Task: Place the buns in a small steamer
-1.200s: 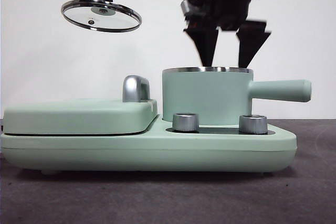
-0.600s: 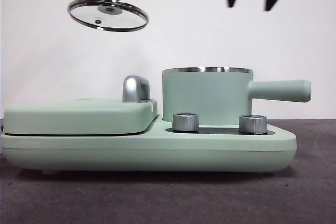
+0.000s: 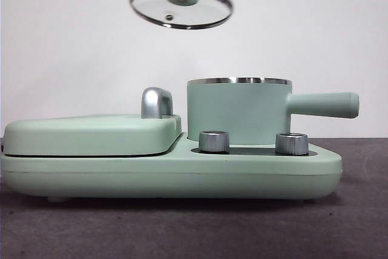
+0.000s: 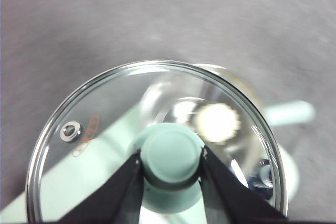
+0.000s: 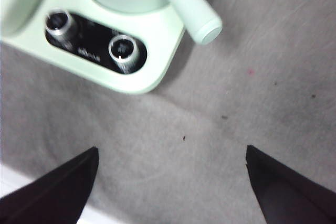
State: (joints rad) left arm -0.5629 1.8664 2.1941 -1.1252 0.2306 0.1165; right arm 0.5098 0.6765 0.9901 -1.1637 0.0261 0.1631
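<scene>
Nearest the front camera stand two steel control knobs (image 3: 214, 141) on the mint-green base (image 3: 170, 174). Just behind them sits the small steamer (image 3: 239, 113), its steel rim uncovered and its long handle (image 3: 321, 105) pointing sideways. The pot is open so that food can go in from above. Through the lid in the left wrist view a pale round shape (image 4: 216, 123) shows inside the pot, probably one of the buns, though glare blurs it. The glass lid (image 3: 181, 5) hangs high and tilted, up and to one side of the pot (ready for covering, I judge). The left gripper (image 4: 172, 162) pinches its green knob (image 4: 172, 153) between both jaws. The right gripper (image 5: 170, 182) is spread wide with nothing held, over bare table (image 5: 210, 129) beside the handle.
</scene>
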